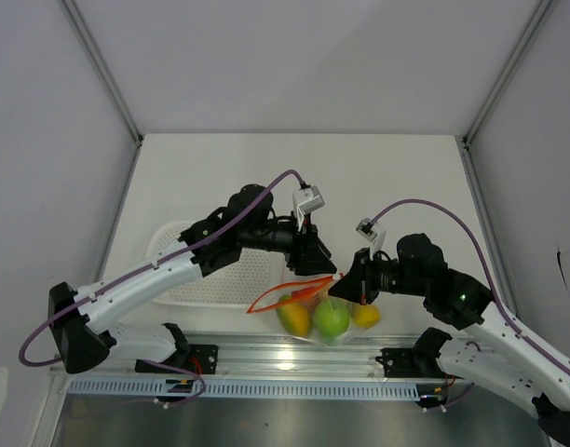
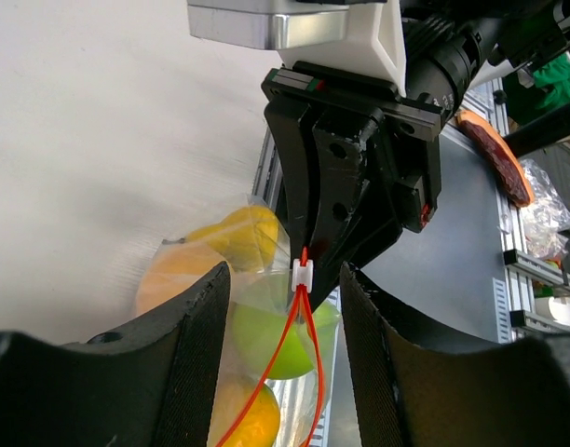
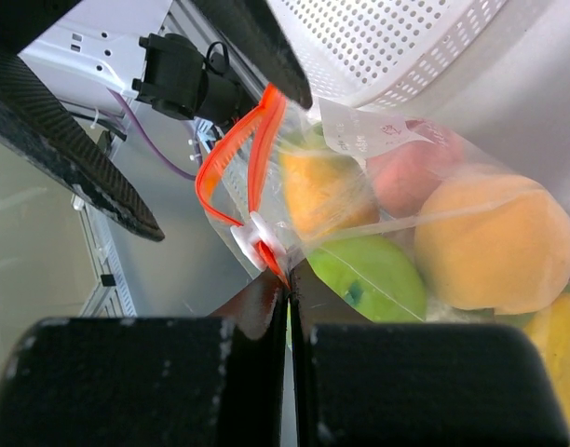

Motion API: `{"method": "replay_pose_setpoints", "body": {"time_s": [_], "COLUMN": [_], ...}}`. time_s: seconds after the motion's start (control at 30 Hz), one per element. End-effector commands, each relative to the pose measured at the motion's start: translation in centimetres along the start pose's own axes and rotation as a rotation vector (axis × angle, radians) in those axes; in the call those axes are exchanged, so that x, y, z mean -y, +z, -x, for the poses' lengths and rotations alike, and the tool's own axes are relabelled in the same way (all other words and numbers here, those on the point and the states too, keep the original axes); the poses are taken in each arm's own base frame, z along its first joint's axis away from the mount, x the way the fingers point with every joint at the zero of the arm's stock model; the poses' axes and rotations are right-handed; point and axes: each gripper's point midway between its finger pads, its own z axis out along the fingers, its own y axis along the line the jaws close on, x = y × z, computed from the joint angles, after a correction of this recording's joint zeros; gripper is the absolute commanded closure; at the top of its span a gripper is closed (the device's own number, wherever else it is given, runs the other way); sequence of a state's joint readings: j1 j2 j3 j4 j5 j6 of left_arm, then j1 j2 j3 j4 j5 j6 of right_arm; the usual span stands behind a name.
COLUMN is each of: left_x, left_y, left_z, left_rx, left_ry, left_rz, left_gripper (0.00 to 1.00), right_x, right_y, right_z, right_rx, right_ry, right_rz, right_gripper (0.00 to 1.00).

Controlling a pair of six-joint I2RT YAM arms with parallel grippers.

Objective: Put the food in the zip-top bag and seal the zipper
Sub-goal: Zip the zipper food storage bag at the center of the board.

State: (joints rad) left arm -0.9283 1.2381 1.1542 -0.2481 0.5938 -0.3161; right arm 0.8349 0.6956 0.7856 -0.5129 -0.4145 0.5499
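Observation:
The clear zip-top bag [image 1: 324, 321] hangs near the table's front edge with food in it: a green fruit [image 1: 332, 319], an orange one [image 1: 292, 317] and a yellow one [image 1: 364, 314]. In the right wrist view I also see a reddish fruit [image 3: 411, 177] and a large orange fruit [image 3: 490, 247]. The red-orange zipper [image 1: 283, 293] gapes in a loop. My right gripper [image 3: 290, 284] is shut on the bag's corner at the zipper's end, beside the white slider [image 3: 257, 237]. My left gripper [image 2: 285, 279] is open, its fingers either side of the slider [image 2: 302, 273], not touching it.
A white slotted basket [image 1: 187, 265] lies behind the bag on the left, under the left arm. A metal rail [image 1: 266, 358] runs along the front edge just below the bag. The two grippers [image 1: 333, 275] are nearly tip to tip.

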Motion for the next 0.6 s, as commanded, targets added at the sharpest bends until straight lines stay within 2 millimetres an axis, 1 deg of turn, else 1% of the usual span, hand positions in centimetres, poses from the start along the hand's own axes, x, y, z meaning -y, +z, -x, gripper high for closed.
{"method": "replay_pose_setpoints", "body": {"time_s": [0.0, 0.03, 0.17, 0.23, 0.37, 0.47, 0.57], "left_x": [2.0, 2.2, 2.1, 2.0, 2.4, 2.4, 2.3], "left_y": [0.0, 0.2, 0.7, 1.0, 1.4, 1.6, 1.7], "left_z": [1.5, 1.3, 1.0, 0.7, 0.1, -0.2, -0.5], "left_rx": [0.020, 0.015, -0.003, -0.019, -0.039, -0.050, -0.059], "left_ry": [0.020, 0.020, 0.011, 0.005, 0.002, 0.003, -0.002], "left_rz": [-0.072, -0.076, -0.073, -0.077, -0.097, -0.100, -0.095], "left_gripper": [0.47, 0.50, 0.52, 0.55, 0.57, 0.60, 0.66], "right_x": [-1.5, -1.6, -1.6, -1.6, -1.7, -1.7, -1.6], "right_y": [-0.7, -0.7, -0.6, -0.7, -0.9, -1.0, -1.0], "right_z": [1.7, 1.7, 1.7, 1.8, 1.9, 1.9, 2.0], "right_rx": [0.060, 0.062, 0.060, 0.065, 0.072, 0.077, 0.080], "right_ry": [-0.027, -0.031, -0.028, -0.029, -0.033, -0.031, -0.033], "right_rz": [0.034, 0.037, 0.036, 0.039, 0.039, 0.037, 0.035], "right_gripper": [1.00, 1.00, 1.00, 1.00, 1.00, 1.00, 1.00]}}
